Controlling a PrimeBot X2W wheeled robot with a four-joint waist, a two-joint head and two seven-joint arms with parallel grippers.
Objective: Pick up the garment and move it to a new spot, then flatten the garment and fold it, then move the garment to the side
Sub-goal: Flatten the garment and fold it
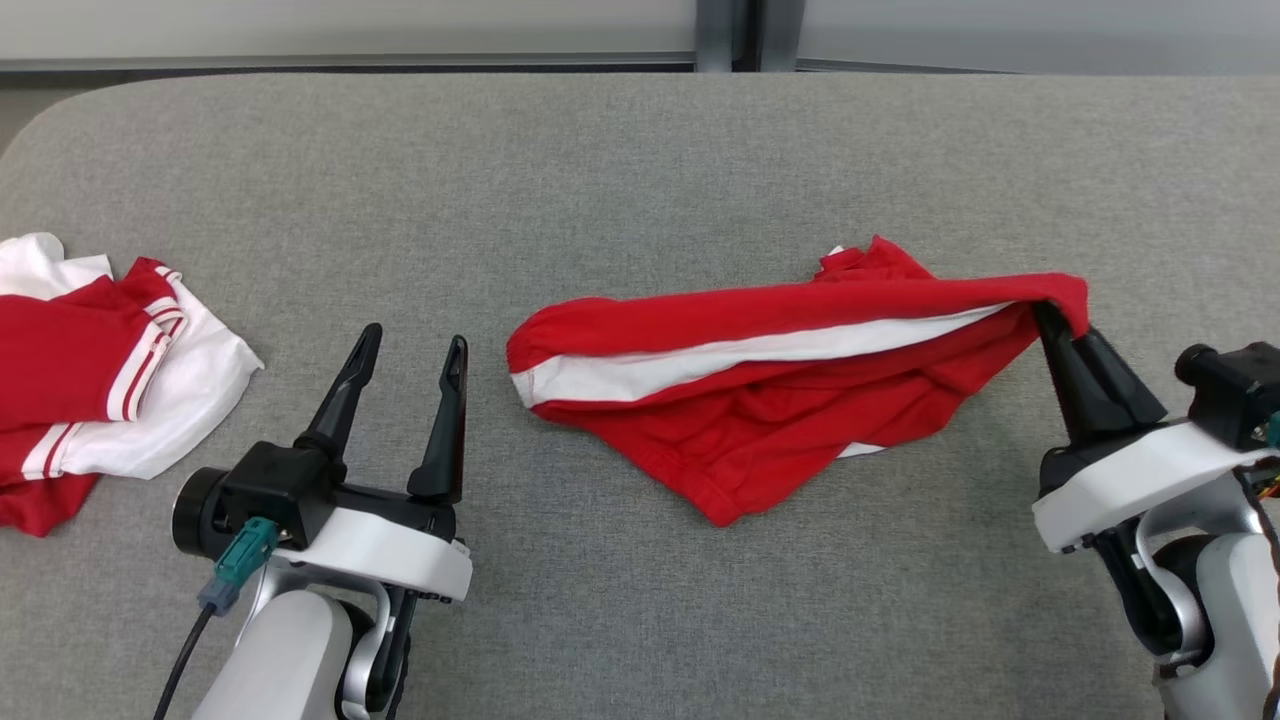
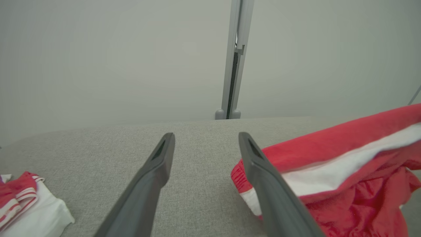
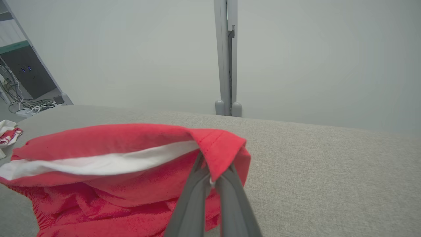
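**A:** What is the right gripper (image 1: 1050, 312) doing at this moment?

**B:** It is pinching a hemmed corner of the red shorts (image 1: 760, 400), with its two fingers clamped together on the cloth. That corner is hanging clear of the grey padded table (image 1: 600, 150). From the fingertips the shorts are stretching away toward the other arm in a long raised ridge, with the white side stripe showing. The crumpled bulk is sagging onto the table beneath and beside the grip.

**A:** And the left gripper (image 1: 415, 338)?

**B:** It is hovering low over the table with its fingers spread and nothing between them. The gathered end of the shorts is lying just beside the finger nearer them, and I am seeing no contact. On the gripper's other side, well apart from it, a red-and-white jersey (image 1: 90, 370) is lying in a loose heap.

**A:** So how far along is the job?

**B:** I am judging it early. One corner is being lifted, but most of the fabric is resting on the table, so the pick-up is only partly under way. I cannot tell whether this is the new spot or the old one. The shorts are looking bunched and wrinkled, with no clean crease anywhere. So flattening, folding and setting them aside are all waiting to be done.

**A:** Is anything pointing to the next need?

**B:** I am guessing the free gripper is going to be needed on that gathered end.
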